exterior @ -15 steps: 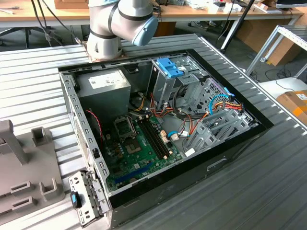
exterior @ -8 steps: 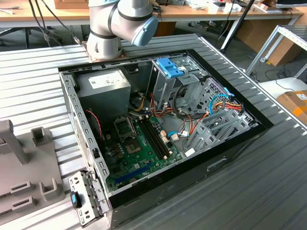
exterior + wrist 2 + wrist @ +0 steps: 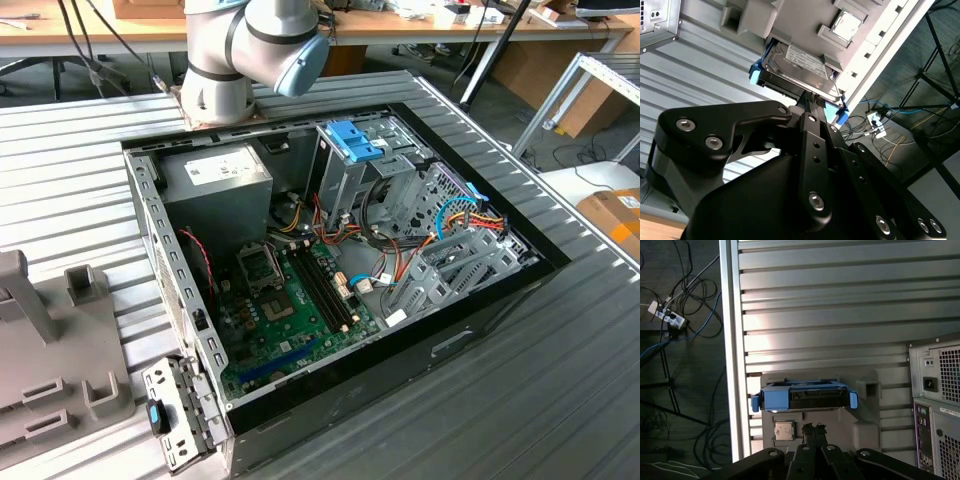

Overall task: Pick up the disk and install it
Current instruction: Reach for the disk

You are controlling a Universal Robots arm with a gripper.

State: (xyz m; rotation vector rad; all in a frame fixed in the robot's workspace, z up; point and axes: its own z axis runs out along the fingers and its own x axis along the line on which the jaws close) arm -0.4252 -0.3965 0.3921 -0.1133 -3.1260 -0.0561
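The disk stands on edge in a slot of a grey fixture on the ribbed metal table; its blue carrier frame faces the camera. In the second wrist view the disk shows its grey metal face and white label, with blue frame corners at both ends. My gripper sits just short of the disk's edge, centred on it, its black fingers drawn together with nothing between them. In the second wrist view the gripper reaches almost to the disk's lower edge. The arm's base stands behind the open computer case.
A drive cage with a blue latch and a power-supply box sit inside the case. The case's rear panel is close beside the fixture. A square chip lies in the fixture. The table edge drops to cables on the floor.
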